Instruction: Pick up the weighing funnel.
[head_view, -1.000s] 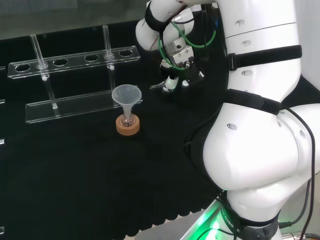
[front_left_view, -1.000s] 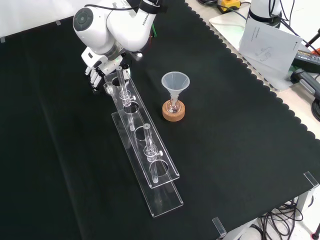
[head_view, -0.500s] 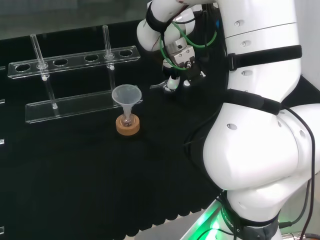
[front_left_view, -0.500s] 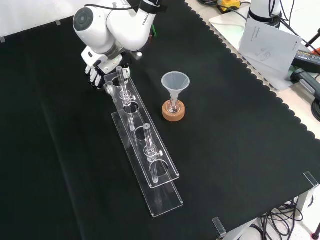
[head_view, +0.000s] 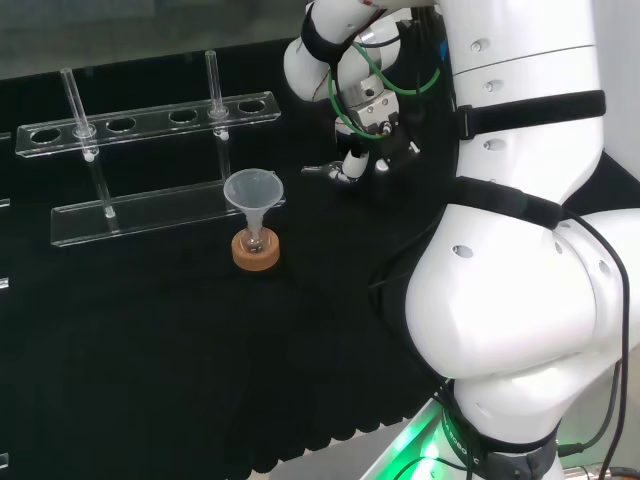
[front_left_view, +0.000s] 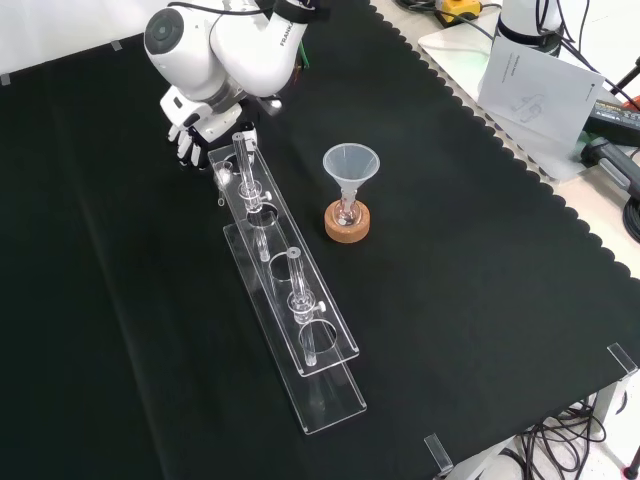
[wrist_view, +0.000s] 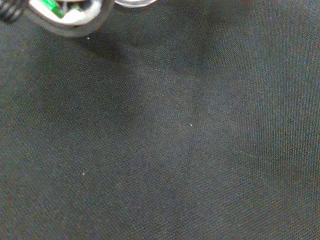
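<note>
Robot hand (head_view: 362, 135) is seen in the head view just right of the end of the test-tube rack (head_view: 150, 112), with its fingers curled downward. A small clear piece, taken to be the weighing funnel (head_view: 322, 171), appears to be pinched at the fingertips, its stem jutting towards that view's left. In the front view the robot hand (front_left_view: 190, 128) is found at the top end of the rack, beneath the arm's white link. Whether the piece is clear of the bench (wrist_view: 190, 140) cannot be told for certain; bare black cloth is shown in the wrist view. The lifting step is judged to be in hand, the grasp being made. A straight rise is called for next, with the pinch held and the rack and its upright tubes avoided. The funnel (head_view: 253, 190) on its cork ring (head_view: 255, 252) stands well apart and is not concerned.
</note>
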